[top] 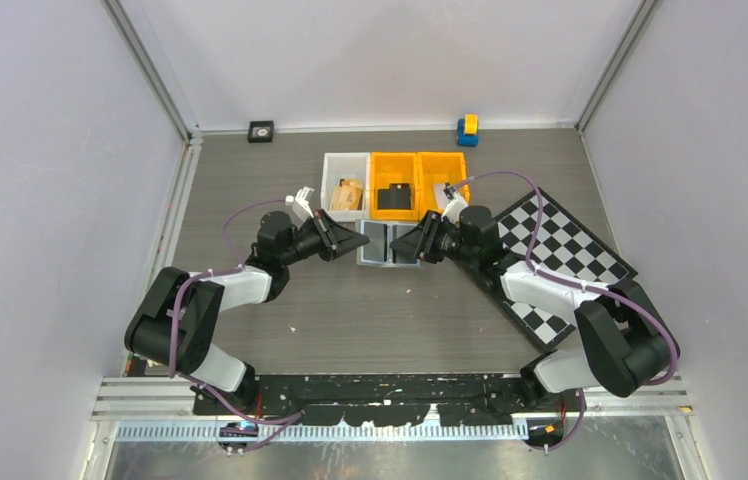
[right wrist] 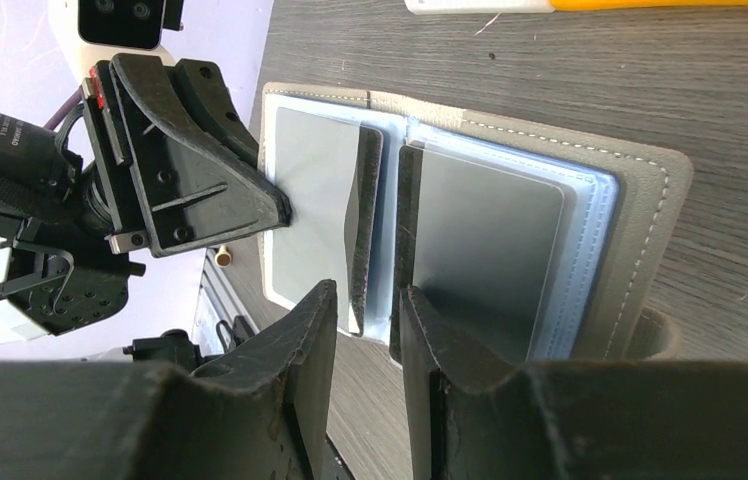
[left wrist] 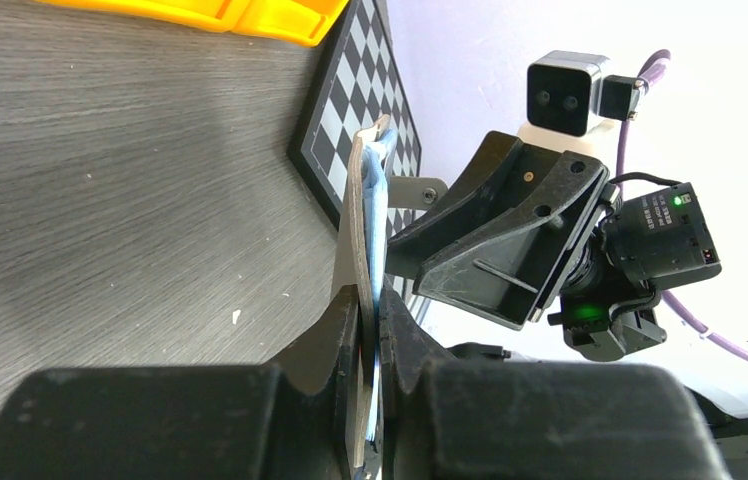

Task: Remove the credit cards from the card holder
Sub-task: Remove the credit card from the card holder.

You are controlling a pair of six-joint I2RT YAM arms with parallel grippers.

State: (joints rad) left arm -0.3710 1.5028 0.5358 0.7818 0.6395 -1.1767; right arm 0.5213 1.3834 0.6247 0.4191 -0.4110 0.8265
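1. The card holder (right wrist: 652, 205) is held open well above the counter (top: 350, 310), about mid-counter and just near of the bins, between the two tools.
2. The left tool (left wrist: 370, 312) is clenched on the holder's left edge, its fingers pinching the grey cover and the blue-grey pocket together.
3. The right tool (right wrist: 368, 302) is at the holder's right side, its fingers (right wrist: 310, 335) parted with a gap between them. They stand either side of the lower edge of a dark inner leaf (right wrist: 362, 215) by the fold. No firm grasp shows.
4. A silvery grey card (right wrist: 310, 195) sits in the pocket nearer the left tool, and a second grey card (right wrist: 485, 240) sits in the other pocket. Both are fully in.
5. On the far side stand a white bin (top: 332, 170) at left and two orange bins (top: 380, 165) to its right. A black card (top: 395, 198) lies in the middle bin.
6. A checkerboard (top: 560, 240) lies on the right of the counter, partly under the right arm.
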